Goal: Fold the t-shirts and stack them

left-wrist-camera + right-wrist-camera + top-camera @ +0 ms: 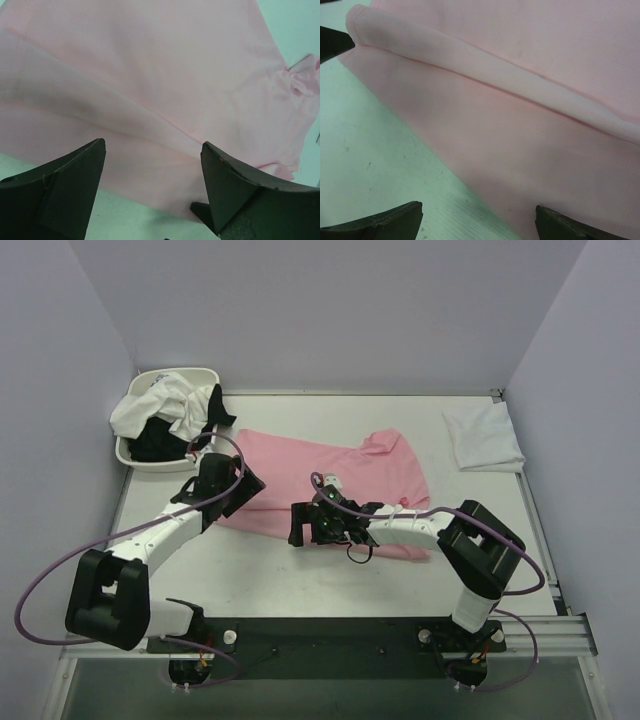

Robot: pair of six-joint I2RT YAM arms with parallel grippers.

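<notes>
A light pink t-shirt (330,468) lies spread across the middle of the table, with a long fold ridge (485,75) running through it. My left gripper (232,490) is open over its near left edge; the pink cloth (150,100) shows between the fingers (75,180). My right gripper (300,523) is open just above the shirt's near edge (520,165), nothing held. A folded white t-shirt (483,437) lies at the far right. White and black t-shirts (170,410) are heaped in the basin.
A white oval basin (135,455) stands at the far left corner. Grey walls enclose the table on three sides. Bare table (300,580) lies between the pink shirt and the arm bases.
</notes>
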